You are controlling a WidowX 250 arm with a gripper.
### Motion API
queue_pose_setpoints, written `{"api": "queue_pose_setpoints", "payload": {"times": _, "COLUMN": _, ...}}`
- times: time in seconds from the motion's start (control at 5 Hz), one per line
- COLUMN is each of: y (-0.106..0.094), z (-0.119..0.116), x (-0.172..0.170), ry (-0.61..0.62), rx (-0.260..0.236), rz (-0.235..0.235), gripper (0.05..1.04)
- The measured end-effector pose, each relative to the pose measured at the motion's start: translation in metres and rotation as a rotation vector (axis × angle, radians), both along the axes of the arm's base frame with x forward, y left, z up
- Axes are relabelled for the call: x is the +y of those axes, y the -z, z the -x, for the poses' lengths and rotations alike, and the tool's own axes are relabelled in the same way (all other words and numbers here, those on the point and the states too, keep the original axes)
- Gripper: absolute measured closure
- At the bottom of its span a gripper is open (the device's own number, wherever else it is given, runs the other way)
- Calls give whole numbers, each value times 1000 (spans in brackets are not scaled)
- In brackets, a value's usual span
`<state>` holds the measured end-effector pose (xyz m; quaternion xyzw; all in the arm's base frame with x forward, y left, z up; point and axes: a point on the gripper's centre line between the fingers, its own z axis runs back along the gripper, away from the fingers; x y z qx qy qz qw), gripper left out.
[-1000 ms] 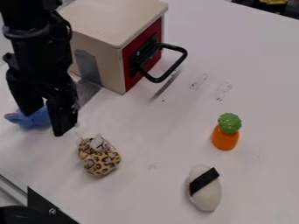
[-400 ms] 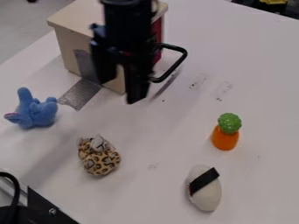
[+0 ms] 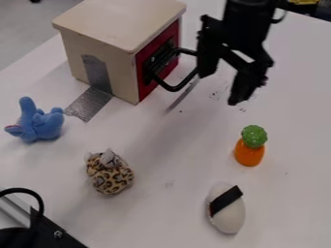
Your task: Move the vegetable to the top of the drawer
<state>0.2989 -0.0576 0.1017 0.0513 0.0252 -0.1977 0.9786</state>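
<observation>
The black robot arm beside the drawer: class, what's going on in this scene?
A robot arm has its gripper open above the table, to the right of the drawer's handle in the picture, and holds nothing. The orange toy vegetable with a green top, meant for the top of the drawer, is on the table nearby. So the vegetable has not been placed yet.

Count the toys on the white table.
4: blue plush at left, leopard-spotted toy nearer the camera, orange vegetable at right, white black-banded toy below it. The drawer box could hide others.
</observation>
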Motion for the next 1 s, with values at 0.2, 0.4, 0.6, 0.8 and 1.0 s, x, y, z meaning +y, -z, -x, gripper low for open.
{"api": "queue_pose_setpoints", "payload": {"times": 0.2, "y": 7, "z": -2, "x": -16, "ry": -37, "rx": -24, "rz": -28, "gripper": 85}}
{"api": "queue_pose_setpoints", "payload": {"times": 0.4, "y": 17, "z": -3, "x": -29, "ry": -154, "rx": -50, "rz": -35, "gripper": 85}}
{"api": "queue_pose_setpoints", "payload": {"times": 0.6, "y": 31, "z": 4, "x": -31, "ry": -287, "rx": -66, "rz": -29, "gripper": 85}}
{"api": "queue_pose_setpoints", "payload": {"times": 0.8, "y": 42, "z": 2, "x": -33, "ry": -369, "rx": -122, "rz": 5, "gripper": 85}}
{"api": "queue_pose_setpoints", "payload": {"times": 1.0, "y": 55, "z": -3, "x": -34, "ry": -410, "rx": -152, "rz": 14, "gripper": 85}}
